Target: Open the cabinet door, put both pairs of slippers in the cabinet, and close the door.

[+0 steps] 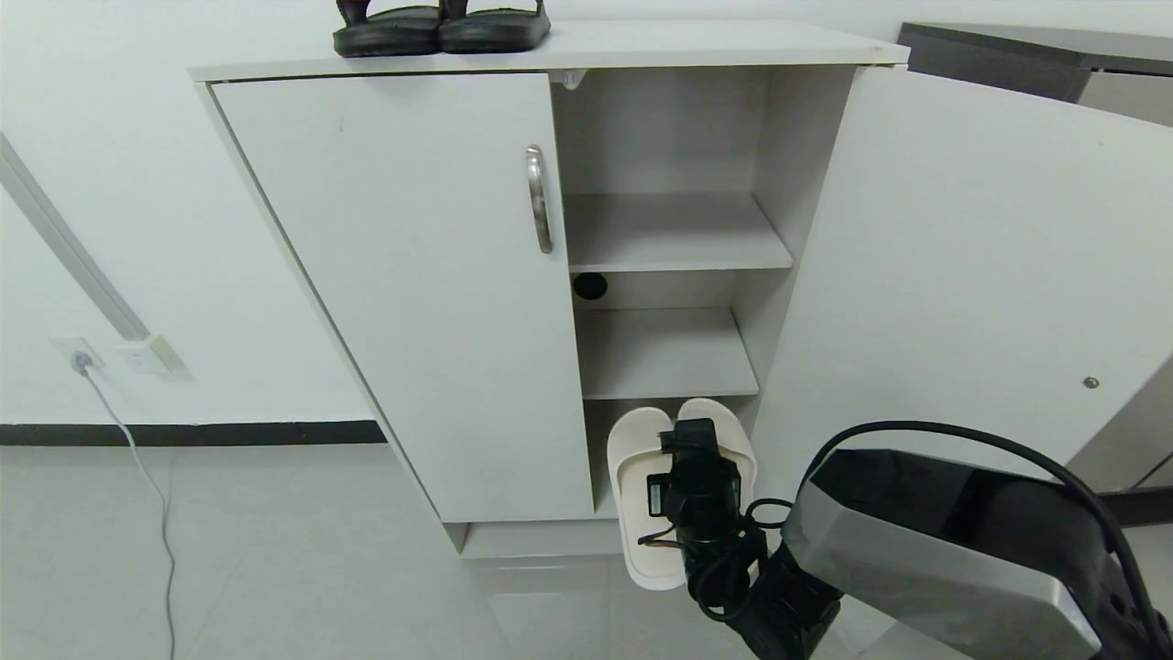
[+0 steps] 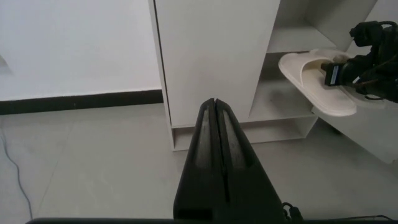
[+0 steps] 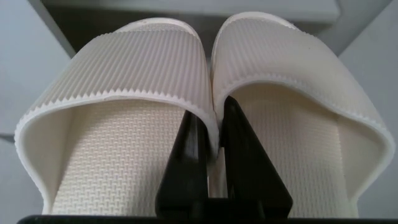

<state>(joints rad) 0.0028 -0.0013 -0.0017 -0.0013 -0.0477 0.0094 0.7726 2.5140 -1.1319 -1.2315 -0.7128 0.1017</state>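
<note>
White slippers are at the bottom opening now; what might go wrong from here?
1. The right claw pinches the white slippers only by their touching inner strap edges, so one may slip free.
2. The pair sits close to the edge of the shut left door and may catch on it going in.
3. The heels hang outside the cabinet; released here, the pair may tip out.

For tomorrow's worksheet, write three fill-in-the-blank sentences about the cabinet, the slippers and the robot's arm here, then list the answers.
1. The right gripper holds a slipper pair coloured ____.
2. The black slippers rest on ____ of the cabinet.
3. The cabinet's right door stands ____; its left door is shut.
Missing words: white; top; open.
</note>
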